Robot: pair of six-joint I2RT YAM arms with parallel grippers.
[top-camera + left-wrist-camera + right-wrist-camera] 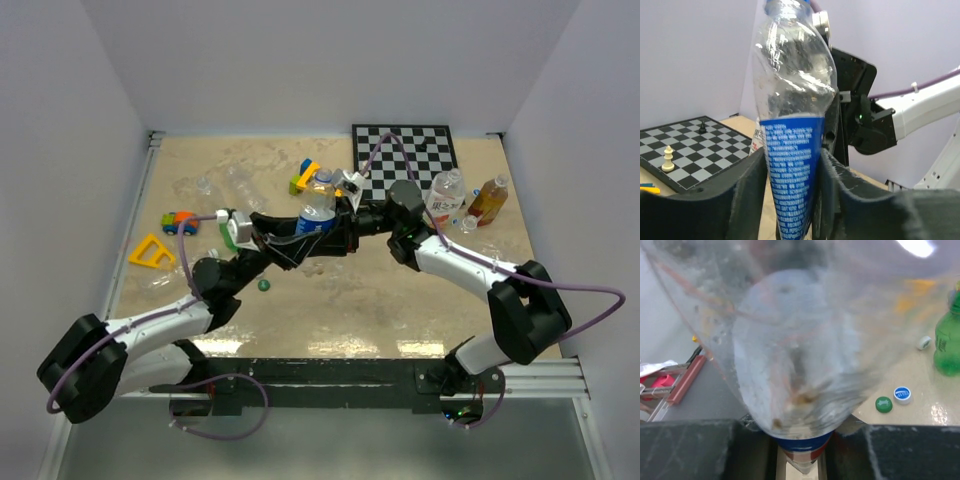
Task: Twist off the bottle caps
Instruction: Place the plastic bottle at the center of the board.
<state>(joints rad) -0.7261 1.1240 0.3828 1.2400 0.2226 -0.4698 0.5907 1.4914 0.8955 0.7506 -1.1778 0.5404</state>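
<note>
A crushed clear bottle with a blue label is held upright above the table's middle, only a blue ring left at its neck. My left gripper is opening on the bottle at the label, letting it go. My right gripper comes in from the right and is shut on the same bottle; a blue and red band of label shows between its fingers. Loose caps lie on the table: a green cap, a blue-and-white cap and a white cap.
A green bottle stands by the loose caps. A white-labelled bottle and an amber bottle stand at the right beside the chessboard. Toy blocks, a toy car and a yellow triangle lie to the left.
</note>
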